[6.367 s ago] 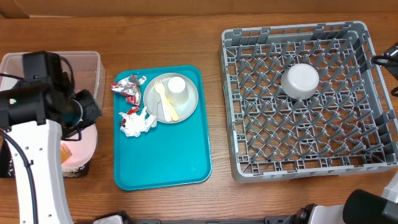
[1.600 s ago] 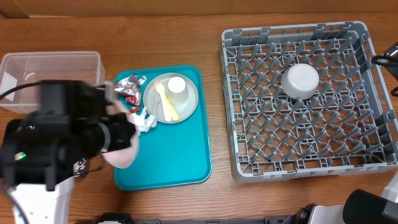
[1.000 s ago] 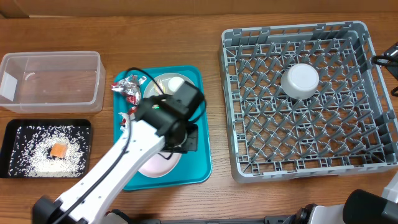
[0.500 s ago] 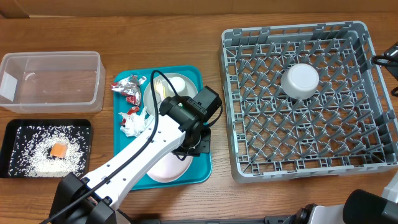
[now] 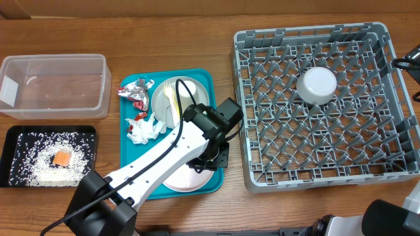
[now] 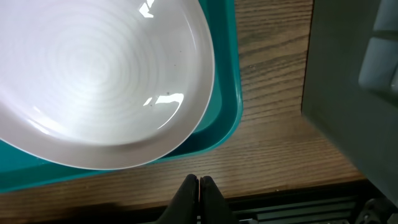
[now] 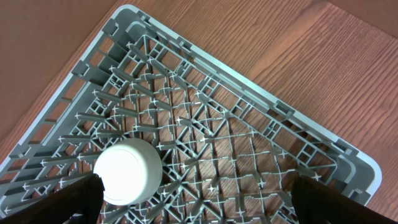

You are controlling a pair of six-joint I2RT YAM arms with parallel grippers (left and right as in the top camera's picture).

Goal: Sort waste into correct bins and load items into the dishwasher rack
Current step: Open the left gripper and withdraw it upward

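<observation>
The pale pink plate (image 5: pixel 187 178) (image 6: pixel 93 81) lies face up at the near right corner of the teal tray (image 5: pixel 131 180), its edge over the tray's rim. My left gripper (image 6: pixel 199 182) is shut, nothing between its tips, a little clear of the plate's rim. The grey-green plate (image 5: pixel 164 101) carries a yellow fork (image 5: pixel 172 98). Beside it lie a crumpled napkin (image 5: pixel 144 130) and foil wrappers (image 5: pixel 136 92). The grey rack (image 5: pixel 315 131) holds an upturned white bowl (image 5: pixel 316 85) (image 7: pixel 127 171). High over the rack hangs my right gripper (image 7: pixel 199 205), open wide.
A clear tub (image 5: pixel 52 85) stands at the far left. In front of it a black tray (image 5: pixel 13 157) holds rice and an orange cube (image 5: pixel 62 159). My left arm (image 5: pixel 164 160) crosses the teal tray. The table's front edge is close below the tray.
My left arm has swung right from the black tray across the teal tray. The pink plate has gone along with it to the tray's near right corner. The right arm has not moved.
</observation>
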